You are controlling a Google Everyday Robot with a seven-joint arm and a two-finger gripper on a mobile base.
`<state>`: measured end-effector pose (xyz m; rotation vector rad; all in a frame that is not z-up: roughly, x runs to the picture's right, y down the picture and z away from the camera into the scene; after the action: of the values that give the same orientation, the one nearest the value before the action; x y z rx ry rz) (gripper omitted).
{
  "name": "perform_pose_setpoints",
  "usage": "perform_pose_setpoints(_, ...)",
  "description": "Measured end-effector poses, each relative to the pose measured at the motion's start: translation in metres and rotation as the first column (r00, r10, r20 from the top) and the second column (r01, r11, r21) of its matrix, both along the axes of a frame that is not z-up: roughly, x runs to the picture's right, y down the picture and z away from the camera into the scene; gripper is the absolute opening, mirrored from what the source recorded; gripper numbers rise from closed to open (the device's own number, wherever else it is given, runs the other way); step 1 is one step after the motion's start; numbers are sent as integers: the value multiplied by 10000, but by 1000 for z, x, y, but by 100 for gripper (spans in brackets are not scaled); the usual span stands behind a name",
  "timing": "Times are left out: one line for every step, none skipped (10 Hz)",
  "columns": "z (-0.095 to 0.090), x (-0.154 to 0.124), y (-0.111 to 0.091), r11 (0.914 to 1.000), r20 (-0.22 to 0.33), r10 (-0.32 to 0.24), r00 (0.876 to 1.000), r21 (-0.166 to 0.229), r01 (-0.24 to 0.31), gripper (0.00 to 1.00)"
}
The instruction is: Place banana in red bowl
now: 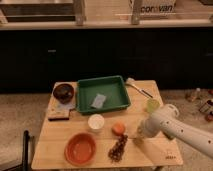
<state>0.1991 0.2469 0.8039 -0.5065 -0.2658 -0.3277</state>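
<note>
Here the red bowl (80, 149) sits near the front-left corner of the bench (54, 144), with bare wood around it. The tool (140, 134) hangs low toward the front-right edge. How wide it stands cannot be told. It is over what seems to be the pale banana (136, 142), just right of the grapes (118, 147). Dark cabinets (100, 55) stand behind.

**Colours on the table**

We see an orange-red bowl (80, 149) near left on the pale wooden table (55, 145). There is a green tray (114, 95) far centre, a dark brown bowl (63, 92) far left, a white cup (96, 121), an orange fruit (118, 128) and dark grapes (118, 148). The white arm (170, 125) ends in the gripper (138, 137), near right beside the grapes.
</note>
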Motion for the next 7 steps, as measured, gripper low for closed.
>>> perform_pose_setpoints(-7,-17,-6,9994,66,-343,9994,87,342,0)
perform_pose_setpoints(-16,-37,-14,9973,147,-713,9973,170,710,0)
perform_pose_setpoints(-21,-46,-19,9955,186,-926,9955,236,922,0)
perform_pose_setpoints(-28,-53,-26,9926,204,-1177,9928,319,1170,0)
perform_pose_setpoints(-31,-55,-29,9910,199,-1291,9914,370,1283,0)
perform_pose_setpoints(-34,-57,-34,9896,205,-1374,9903,459,1363,0)
perform_pose_setpoints(-39,-57,-41,9879,208,-1459,9891,571,1445,0)
